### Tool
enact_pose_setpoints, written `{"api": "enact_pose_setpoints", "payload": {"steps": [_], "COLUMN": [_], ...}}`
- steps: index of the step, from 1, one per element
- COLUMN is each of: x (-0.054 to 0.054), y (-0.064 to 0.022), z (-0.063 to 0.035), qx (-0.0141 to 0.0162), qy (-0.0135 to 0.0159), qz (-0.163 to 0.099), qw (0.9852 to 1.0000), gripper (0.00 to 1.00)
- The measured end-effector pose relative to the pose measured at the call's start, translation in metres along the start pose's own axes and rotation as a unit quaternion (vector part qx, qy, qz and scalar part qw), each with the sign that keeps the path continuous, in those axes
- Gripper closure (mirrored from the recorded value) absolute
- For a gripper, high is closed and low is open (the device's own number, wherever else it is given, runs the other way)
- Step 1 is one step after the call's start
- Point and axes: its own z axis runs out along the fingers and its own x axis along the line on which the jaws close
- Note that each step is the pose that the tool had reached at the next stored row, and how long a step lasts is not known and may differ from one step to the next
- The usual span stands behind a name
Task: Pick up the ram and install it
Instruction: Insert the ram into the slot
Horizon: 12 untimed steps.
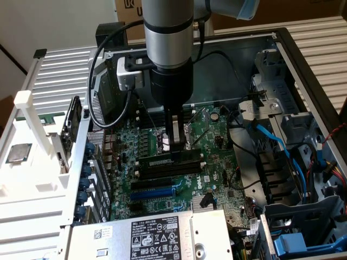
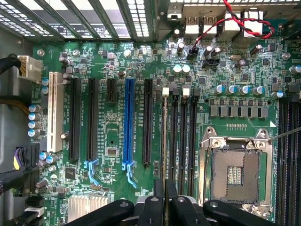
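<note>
One gripper (image 2: 164, 184), fingers nearly closed, pinching one ram (image 2: 164, 136) by thin edge. Ram edge-on along outermost of four black memory slots (image 2: 186, 136), on side nearest blue expansion slot (image 2: 128, 122); seated or not, cannot tell. One blue slot, one white slot (image 2: 56, 113), one CPU socket (image 2: 235, 174). Open case (image 1: 233, 59) holding one motherboard (image 2: 235, 61).
</note>
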Motion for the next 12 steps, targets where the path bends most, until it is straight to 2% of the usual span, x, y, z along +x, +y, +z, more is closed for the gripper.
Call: {"api": "enact_pose_setpoints", "payload": {"steps": [12], "x": [-0.0001], "y": [0.0007], "z": [0.0027], "qx": [-0.0003], "qy": [-0.0001], "qz": [0.000], "qw": [1.0000], "gripper": [0.87]}}
